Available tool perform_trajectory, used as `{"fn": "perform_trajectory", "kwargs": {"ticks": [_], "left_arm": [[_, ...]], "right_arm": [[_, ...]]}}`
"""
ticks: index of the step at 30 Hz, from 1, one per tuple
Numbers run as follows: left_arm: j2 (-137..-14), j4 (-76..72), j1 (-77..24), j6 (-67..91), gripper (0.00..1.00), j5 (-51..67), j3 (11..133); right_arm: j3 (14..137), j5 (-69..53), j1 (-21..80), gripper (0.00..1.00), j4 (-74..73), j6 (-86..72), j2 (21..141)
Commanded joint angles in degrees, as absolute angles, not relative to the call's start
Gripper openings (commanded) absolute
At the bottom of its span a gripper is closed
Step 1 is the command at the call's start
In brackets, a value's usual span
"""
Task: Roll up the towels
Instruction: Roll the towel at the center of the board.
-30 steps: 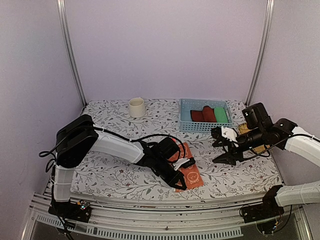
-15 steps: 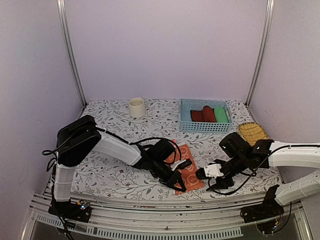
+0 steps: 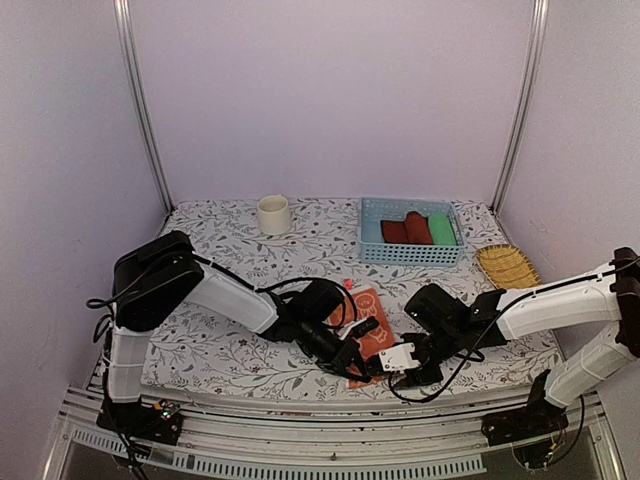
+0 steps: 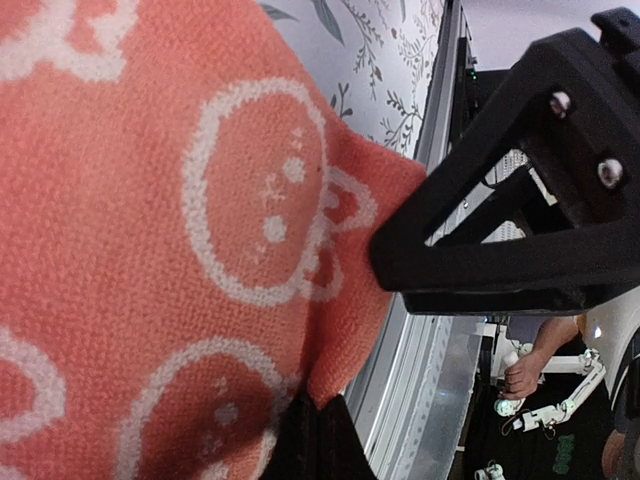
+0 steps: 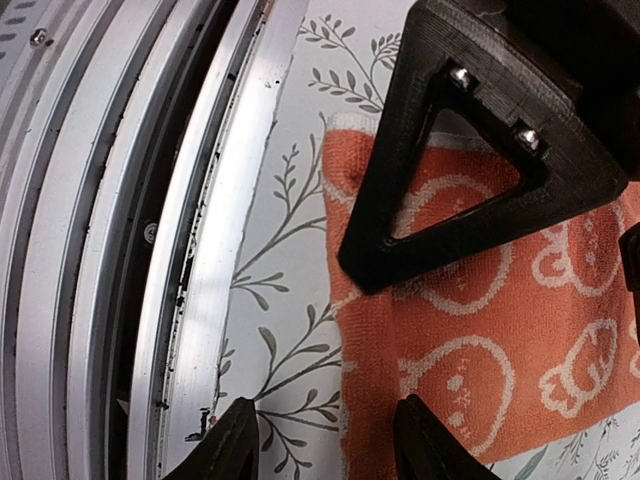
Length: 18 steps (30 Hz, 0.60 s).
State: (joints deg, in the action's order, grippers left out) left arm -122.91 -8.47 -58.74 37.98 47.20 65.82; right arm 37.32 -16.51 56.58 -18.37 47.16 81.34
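Note:
An orange towel (image 3: 373, 334) with white printed shapes lies flat near the table's front edge. My left gripper (image 3: 352, 362) is shut on its near corner; in the left wrist view the black fingertips (image 4: 316, 440) pinch the towel (image 4: 150, 230) at its hem. My right gripper (image 3: 385, 366) stands open just right of it, low over the same near edge. In the right wrist view the towel (image 5: 480, 340) has its hem between my right gripper (image 5: 330, 445) fingers, one over the tablecloth and one over the cloth. The left gripper's black finger (image 5: 470, 170) lies across the towel.
A blue basket (image 3: 410, 258) at the back holds a red roll (image 3: 412, 228) and a green roll (image 3: 441, 229). A cream cup (image 3: 273, 214) stands at the back left, a yellow woven dish (image 3: 506, 265) at the right. The metal front rail (image 5: 120, 250) runs close beside the towel.
My right arm has swung from beside the yellow dish down and left to the towel's near edge, its jaws narrowing. The left gripper has stayed shut on the towel, shifting slightly.

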Motion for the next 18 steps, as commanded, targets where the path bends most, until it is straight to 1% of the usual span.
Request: {"fn": "perform_trajectory", "kwargs": {"ticks": [1, 4, 8, 11, 12, 18], "left_arm": [[-123.13, -9.99, -58.17, 38.41, 0.00, 47.99, 65.40], [-123.09, -10.06, -58.12, 38.33, 0.00, 48.12, 65.26], [-123.05, -10.11, -58.09, 38.07, 0.00, 48.32, 65.30], [-122.68, -10.23, -57.85, 37.58, 0.00, 48.38, 65.02], [-122.43, -10.28, -57.68, 37.02, 0.00, 48.42, 64.77], [-119.63, -11.23, -56.73, 35.06, 0.00, 48.08, 61.81]], "right_arm": [[39.32, -14.33, 56.99, 0.47, -15.57, 45.88, 84.35], [40.23, -14.62, 57.03, 0.43, -15.55, 45.71, 85.60], [41.29, -15.30, 57.04, 0.24, -16.86, 45.58, 87.32], [41.95, -16.46, 56.95, 0.07, -18.95, 45.40, 88.63], [42.41, -17.35, 56.73, 0.04, -20.27, 45.36, 89.05], [47.26, -30.51, 51.04, 0.02, -30.43, 45.18, 92.14]]}}
